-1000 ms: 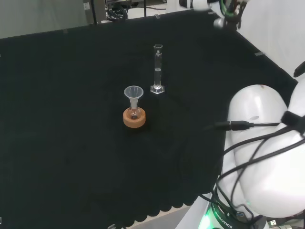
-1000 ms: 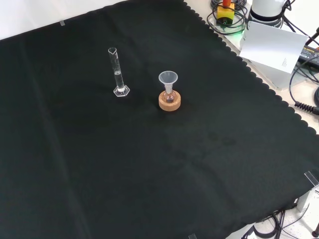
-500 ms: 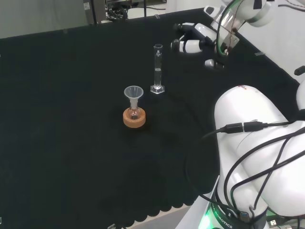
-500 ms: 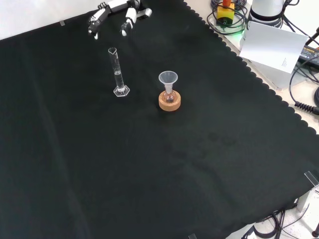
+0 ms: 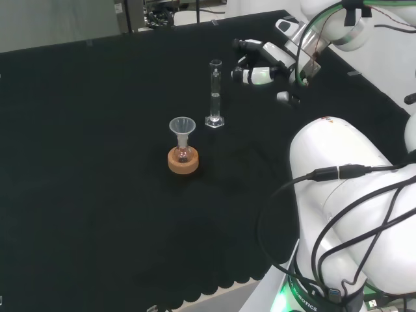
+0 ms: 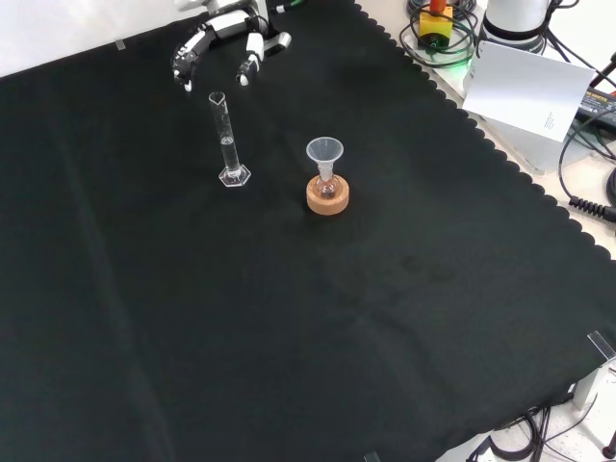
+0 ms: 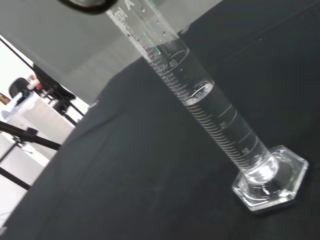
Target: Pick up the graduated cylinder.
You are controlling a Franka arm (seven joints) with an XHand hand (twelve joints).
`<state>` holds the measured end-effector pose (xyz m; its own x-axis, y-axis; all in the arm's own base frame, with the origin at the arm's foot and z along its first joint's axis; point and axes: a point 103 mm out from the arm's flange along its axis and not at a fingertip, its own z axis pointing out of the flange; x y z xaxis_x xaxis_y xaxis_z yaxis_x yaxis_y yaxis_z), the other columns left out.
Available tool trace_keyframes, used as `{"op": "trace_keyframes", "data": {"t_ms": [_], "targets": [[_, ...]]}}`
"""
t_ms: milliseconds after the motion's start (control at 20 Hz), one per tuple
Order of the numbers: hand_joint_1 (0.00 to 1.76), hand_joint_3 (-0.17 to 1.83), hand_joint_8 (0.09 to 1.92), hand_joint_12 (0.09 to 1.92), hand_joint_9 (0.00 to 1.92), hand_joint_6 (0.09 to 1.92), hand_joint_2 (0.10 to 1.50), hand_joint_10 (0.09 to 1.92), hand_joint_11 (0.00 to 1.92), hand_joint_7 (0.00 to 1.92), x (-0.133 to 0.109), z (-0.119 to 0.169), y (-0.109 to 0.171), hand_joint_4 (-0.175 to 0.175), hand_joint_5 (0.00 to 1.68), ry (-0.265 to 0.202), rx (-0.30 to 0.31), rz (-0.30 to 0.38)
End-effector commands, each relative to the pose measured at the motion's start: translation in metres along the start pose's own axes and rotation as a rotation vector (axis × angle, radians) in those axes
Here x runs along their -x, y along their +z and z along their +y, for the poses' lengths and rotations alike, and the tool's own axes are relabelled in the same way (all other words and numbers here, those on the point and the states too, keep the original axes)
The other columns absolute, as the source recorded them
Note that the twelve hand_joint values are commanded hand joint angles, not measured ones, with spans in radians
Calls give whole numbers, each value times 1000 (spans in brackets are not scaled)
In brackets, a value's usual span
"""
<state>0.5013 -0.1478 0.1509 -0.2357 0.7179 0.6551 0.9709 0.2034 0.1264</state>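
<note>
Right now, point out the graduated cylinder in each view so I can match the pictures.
Head view: graduated cylinder upright near centre, behind and right of the cork stand, left of the hand.
Front view: it stands left of the cork stand, just below the hand.
Wrist view: close up, running diagonally, part filled with clear liquid.
Shared landmark: its hexagonal base.

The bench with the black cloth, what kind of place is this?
Probably a robotics lab set up for chemistry tasks: a graduated cylinder part-filled with clear liquid, a funnel in a small flask on a cork ring, and the robot's hand nearby.
</note>
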Motion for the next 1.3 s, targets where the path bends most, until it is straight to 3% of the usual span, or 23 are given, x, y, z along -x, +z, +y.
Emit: {"op": "trace_keyframes", "data": {"t_ms": [50,1000,1300], "targets": [[842,447,533,1302,678,87,720,479,384,450,7,5,21,36,414,-34,48,141],[936,591,532,1242,782,87,638,447,510,525,9,23,71,28,598,-97,24,185],[948,601,534,1212,834,96,636,429,560,571,8,27,81,29,651,-118,59,230]]}}
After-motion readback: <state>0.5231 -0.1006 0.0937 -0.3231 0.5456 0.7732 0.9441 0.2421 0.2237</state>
